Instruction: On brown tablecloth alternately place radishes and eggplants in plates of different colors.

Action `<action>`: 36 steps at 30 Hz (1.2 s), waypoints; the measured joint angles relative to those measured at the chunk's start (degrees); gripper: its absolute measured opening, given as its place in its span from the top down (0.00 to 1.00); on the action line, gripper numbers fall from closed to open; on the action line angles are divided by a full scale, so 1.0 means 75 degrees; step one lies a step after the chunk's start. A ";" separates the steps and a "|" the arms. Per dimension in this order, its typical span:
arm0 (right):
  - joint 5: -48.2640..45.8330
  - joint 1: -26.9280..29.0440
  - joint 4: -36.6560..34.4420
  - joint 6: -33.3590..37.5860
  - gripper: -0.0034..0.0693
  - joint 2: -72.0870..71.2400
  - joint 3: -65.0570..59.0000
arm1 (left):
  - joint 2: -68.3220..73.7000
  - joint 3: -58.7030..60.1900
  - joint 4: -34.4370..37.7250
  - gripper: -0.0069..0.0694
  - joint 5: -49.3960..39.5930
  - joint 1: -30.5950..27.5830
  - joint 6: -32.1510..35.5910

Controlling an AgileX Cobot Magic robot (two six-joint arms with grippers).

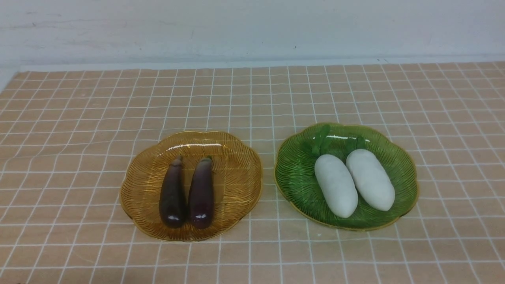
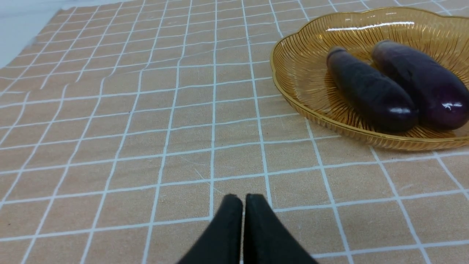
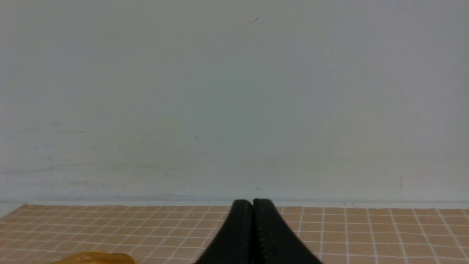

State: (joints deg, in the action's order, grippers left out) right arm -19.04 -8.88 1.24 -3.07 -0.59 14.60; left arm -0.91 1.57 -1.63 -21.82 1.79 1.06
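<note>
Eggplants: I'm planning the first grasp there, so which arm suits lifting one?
Probably the left: the amber plate holding both eggplants lies left of the green plate, and the left gripper is empty.

From between the arms, we look forward and down over both plates; from the left hand [image 2: 242, 205], closer and lower, we share the amber plate [image 1: 136, 189]. Behind the right hand [image 3: 253, 209], we face the wall [image 3: 234, 102].
</note>
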 joint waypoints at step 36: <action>-0.0379 0.1214 0.0469 -0.0114 0.97 0.0000 -0.2160 | 0.0003 0.0000 0.0000 0.91 0.0010 0.0000 0.0000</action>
State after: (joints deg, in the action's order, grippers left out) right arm -21.88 0.23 4.75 -3.92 -0.59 -1.60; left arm -0.88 1.57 -1.63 -21.74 1.79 1.06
